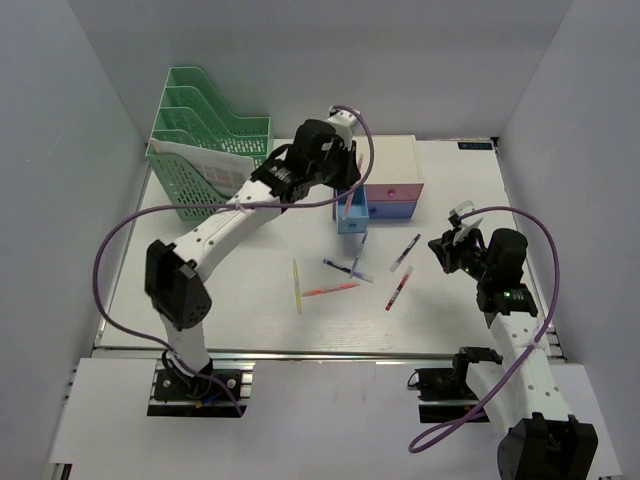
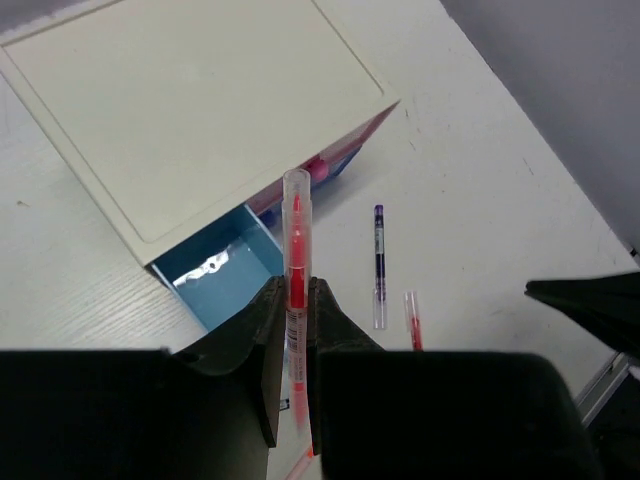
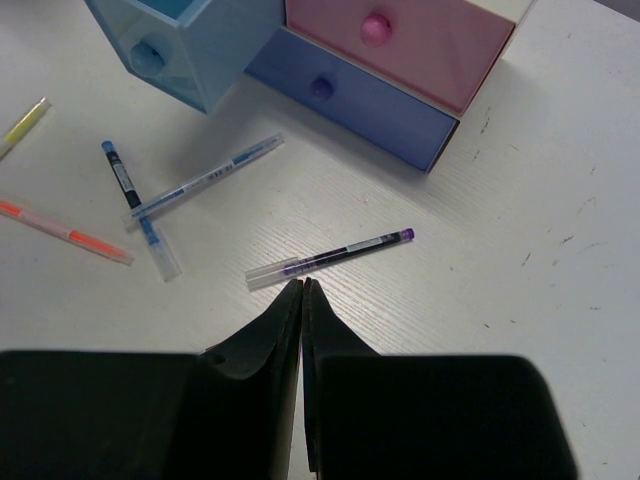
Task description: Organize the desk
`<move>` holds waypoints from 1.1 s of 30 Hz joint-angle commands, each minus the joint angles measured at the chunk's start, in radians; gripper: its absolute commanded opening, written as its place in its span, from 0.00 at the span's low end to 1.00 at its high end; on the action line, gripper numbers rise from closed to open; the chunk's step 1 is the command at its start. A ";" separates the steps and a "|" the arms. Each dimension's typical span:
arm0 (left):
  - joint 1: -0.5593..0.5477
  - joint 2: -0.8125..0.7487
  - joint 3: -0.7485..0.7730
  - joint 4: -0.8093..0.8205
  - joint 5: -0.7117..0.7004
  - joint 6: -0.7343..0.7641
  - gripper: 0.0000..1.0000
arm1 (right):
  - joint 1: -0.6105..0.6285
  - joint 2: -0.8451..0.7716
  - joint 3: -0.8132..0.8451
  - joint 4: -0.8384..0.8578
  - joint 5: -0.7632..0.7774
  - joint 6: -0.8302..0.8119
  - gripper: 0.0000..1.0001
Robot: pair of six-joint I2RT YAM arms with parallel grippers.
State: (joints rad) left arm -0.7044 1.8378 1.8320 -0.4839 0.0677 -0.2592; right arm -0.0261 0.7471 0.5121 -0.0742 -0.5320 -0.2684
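Two tools hung over the large flat white table (image 1: 250, 300): the left tool (image 2: 290, 300) pinched a slim red plastic pen (image 2: 296, 235) above an open light-blue drawer (image 2: 225, 280); the right tool (image 3: 301, 292), fully closed, held nothing

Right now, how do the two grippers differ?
The left gripper is shut on a red pen; the right gripper is shut on nothing. The left hangs by the open blue drawer; the right hangs over bare desk beside a purple pen. Both are closed and raised off the desk.
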 commanded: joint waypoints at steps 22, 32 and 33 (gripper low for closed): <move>-0.012 0.067 0.253 -0.579 0.095 -0.213 0.00 | -0.003 -0.014 -0.001 0.033 -0.025 0.000 0.08; 0.013 0.242 0.349 -0.633 0.136 -0.258 0.00 | -0.003 -0.040 0.002 0.025 -0.059 0.005 0.08; 0.013 0.270 0.363 -0.645 0.126 -0.264 0.00 | -0.001 -0.045 0.002 0.025 -0.063 0.006 0.09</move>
State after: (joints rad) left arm -0.6987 2.0926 2.1307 -1.0927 0.1852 -0.5011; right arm -0.0261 0.7238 0.5121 -0.0742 -0.5636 -0.2684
